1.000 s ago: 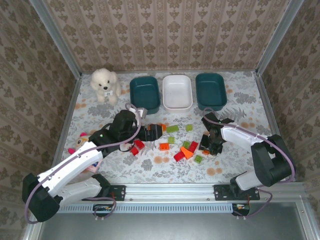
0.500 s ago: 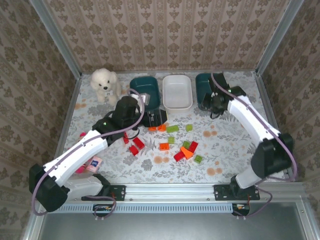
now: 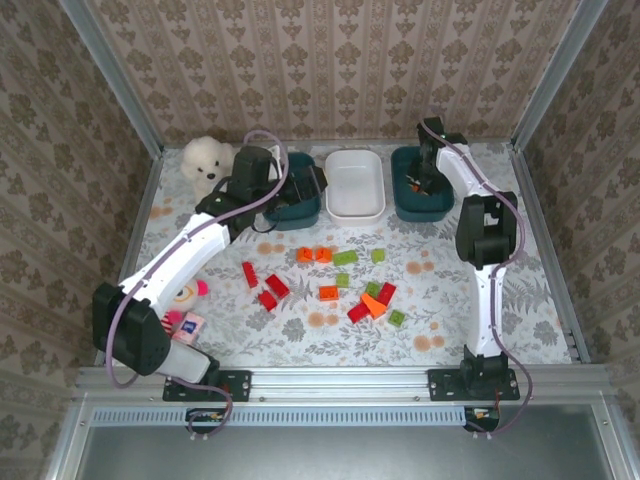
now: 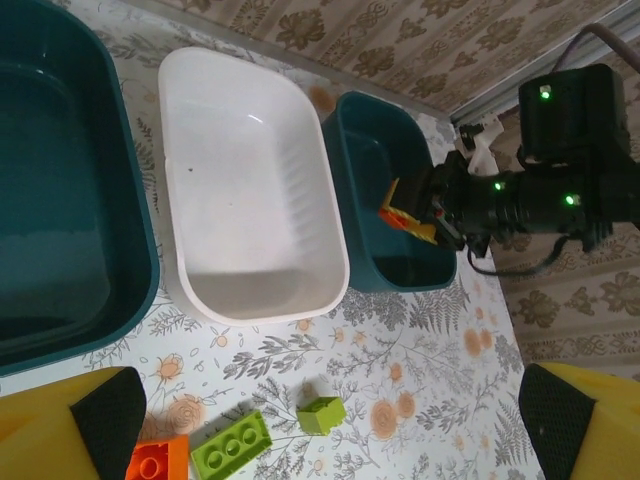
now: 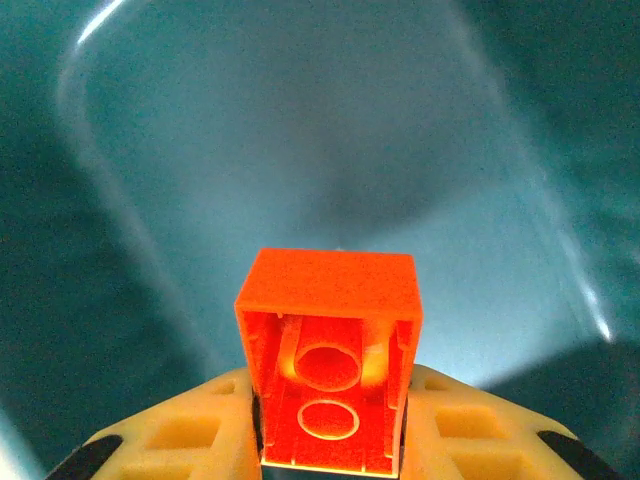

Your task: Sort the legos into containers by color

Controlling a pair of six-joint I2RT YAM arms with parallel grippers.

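Right gripper point(image 5: 330, 445) pinching orange lego brick point(image 5: 330, 340), hollow underside toward camera. Dark teal tub point(image 5: 330, 150) floor straight ahead of fingertips; release likely lands brick inside.

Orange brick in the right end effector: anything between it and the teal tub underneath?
Nothing visible. The right end effector grips the orange brick directly over the right teal tub, whose floor below looks bare.
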